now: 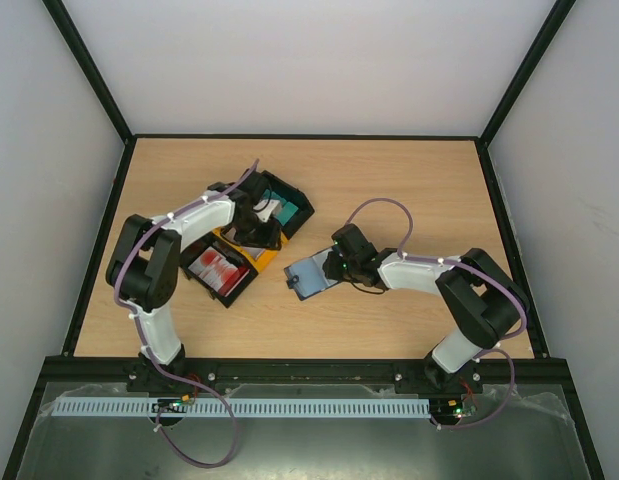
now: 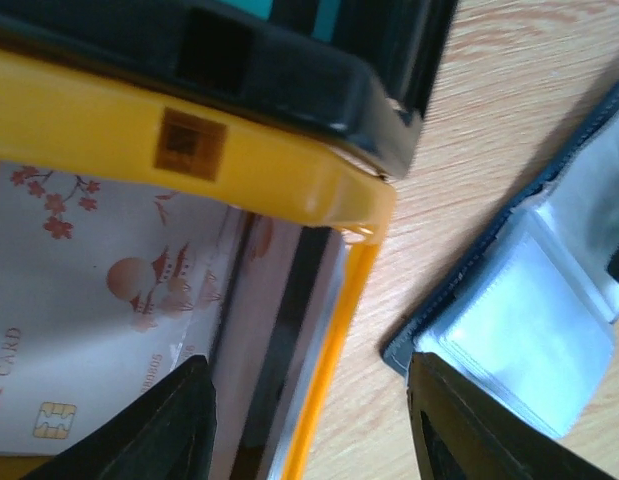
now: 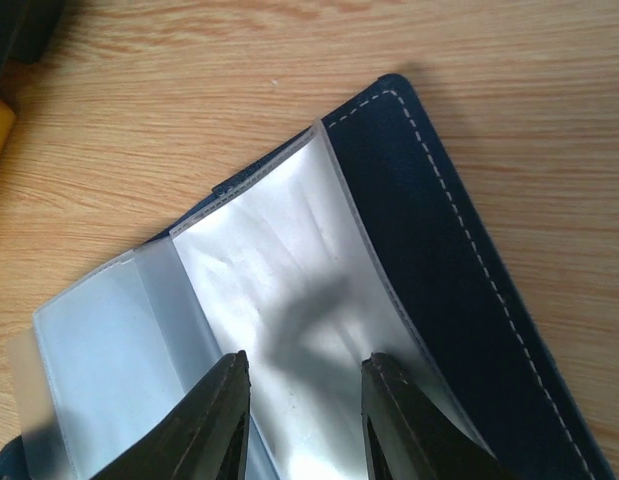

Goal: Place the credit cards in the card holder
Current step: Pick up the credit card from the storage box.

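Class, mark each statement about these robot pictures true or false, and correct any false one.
1. The holder lies open on the table. True.
2. The right claw grips a card. False: it is open and empty, above the holder's clear sleeves.
3. A blossom-print card lies in the yellow tray. True.
4. The left claw is shut. False: it is open.

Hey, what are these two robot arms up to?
They are filing cards into a small wallet. The right arm holds its jaws open over the card holder, which lies spread open on the table; its clear sleeves look empty. The left arm hangs with open jaws above a pale credit card lying in the yellow tray. Neither arm grips a card right now.
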Controlling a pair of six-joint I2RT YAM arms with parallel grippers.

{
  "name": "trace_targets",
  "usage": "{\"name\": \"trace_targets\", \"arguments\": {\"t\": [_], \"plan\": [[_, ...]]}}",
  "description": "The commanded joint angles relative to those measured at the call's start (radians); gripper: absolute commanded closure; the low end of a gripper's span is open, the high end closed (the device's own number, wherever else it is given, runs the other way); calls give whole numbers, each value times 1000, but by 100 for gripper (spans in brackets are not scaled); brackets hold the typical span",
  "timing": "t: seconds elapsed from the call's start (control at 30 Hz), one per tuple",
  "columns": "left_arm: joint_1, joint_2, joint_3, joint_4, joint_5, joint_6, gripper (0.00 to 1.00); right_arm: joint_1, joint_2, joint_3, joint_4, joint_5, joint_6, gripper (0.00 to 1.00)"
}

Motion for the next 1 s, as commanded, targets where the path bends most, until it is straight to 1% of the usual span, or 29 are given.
{"name": "trace_targets", "arguments": {"t": [0.0, 0.1, 0.3, 0.4, 0.57, 0.97], "plan": [[-34, 44, 4, -23, -78, -24, 46, 5, 81, -26, -46, 5, 5, 68], [-66, 51, 3, -21, -87, -16, 45, 5, 83, -26, -44, 3, 5, 68], [-82, 50, 4, -45, -109, 9, 45, 5, 82, -26, -46, 3, 4, 68], [-89, 37, 8, -60, -120, 28, 46, 4, 82, -27, -46, 4, 4, 68], [-93, 15, 15, -82, -125, 41, 53, 5, 83, -24, -46, 5, 5, 68], [-93, -5, 34, -98, -133, 40, 59, 5, 85, -25, -47, 8, 4, 68]]}}
